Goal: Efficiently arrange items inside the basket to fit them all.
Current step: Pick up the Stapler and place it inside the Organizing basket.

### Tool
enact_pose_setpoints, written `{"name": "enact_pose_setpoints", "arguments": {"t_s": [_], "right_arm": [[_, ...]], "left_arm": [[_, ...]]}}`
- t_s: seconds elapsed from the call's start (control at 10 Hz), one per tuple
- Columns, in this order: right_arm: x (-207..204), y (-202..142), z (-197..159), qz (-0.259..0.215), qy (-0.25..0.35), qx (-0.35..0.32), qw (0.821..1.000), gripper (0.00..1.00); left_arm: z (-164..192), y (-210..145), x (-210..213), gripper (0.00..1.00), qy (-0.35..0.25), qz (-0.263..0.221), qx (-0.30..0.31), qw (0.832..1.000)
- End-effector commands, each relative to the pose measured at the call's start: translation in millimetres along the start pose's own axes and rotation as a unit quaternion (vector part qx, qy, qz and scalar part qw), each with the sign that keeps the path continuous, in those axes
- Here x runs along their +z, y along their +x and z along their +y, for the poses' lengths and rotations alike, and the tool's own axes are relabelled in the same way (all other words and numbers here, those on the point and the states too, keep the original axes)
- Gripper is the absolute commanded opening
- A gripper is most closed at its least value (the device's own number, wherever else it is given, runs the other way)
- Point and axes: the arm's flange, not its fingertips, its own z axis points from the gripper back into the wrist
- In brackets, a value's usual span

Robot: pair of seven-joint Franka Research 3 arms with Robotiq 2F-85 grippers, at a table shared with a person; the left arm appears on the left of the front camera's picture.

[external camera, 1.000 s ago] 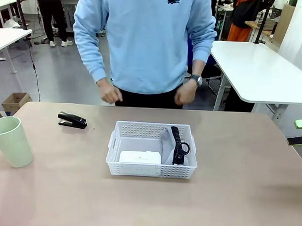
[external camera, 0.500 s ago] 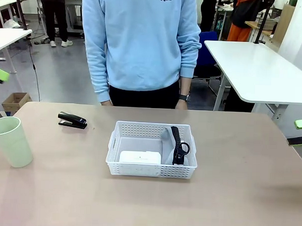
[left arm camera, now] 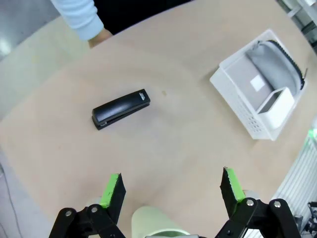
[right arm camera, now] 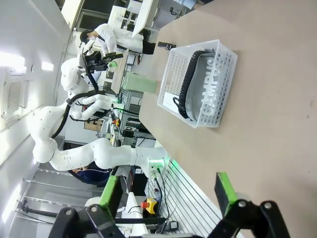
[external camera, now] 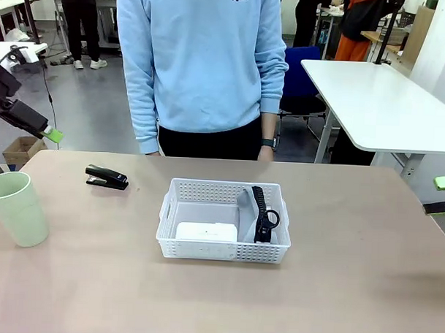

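Basket [external camera: 205,251] mid-table holds power strip [external camera: 206,231] and pouch [external camera: 245,200] in your front view; stapler [external camera: 106,178] and cup [external camera: 18,207] sit outside, left. Left wrist view: your left gripper [left arm camera: 171,186] spread over the cup. Right wrist view: right gripper [right arm camera: 166,191] spread, well apart from basket.

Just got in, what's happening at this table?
Basket-packing job, half done. The white basket already holds the power strip and the grey pouch, which sits against one side wall. The stapler and the green cup sit on the table outside it. The left gripper hangs open and empty above the cup's end of the table, the right gripper open and empty off to the other side. The person stands at the far edge, touching none of the items.
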Motion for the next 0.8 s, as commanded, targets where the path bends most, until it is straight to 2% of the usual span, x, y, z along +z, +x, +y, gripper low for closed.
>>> {"name": "enact_pose_setpoints", "arguments": {"t_s": [0.0,0.4,0.5,0.7], "right_arm": [[2.8,-1.0,-0.1,-0.001,0.005,0.007,1.000,1.00],[2.8,-1.0,-0.1,-0.001,0.005,0.007,1.000,1.00],[2.8,-1.0,-0.1,-0.001,0.005,0.007,1.000,1.00],[2.8,-1.0,-0.1,-0.001,0.005,0.007,1.000,1.00]], "left_arm": [[-5.6,-4.1,12.3,1.00,-0.004,0.006,0.002,1.000],[-2.0,-3.5,11.9,1.00,-0.004,-0.003,-0.003,1.000],[6.5,24.3,-10.7,1.00,-0.012,0.028,-0.004,1.000],[5.8,48.1,-57.9,1.00,0.022,0.051,-0.029,0.998]]}}
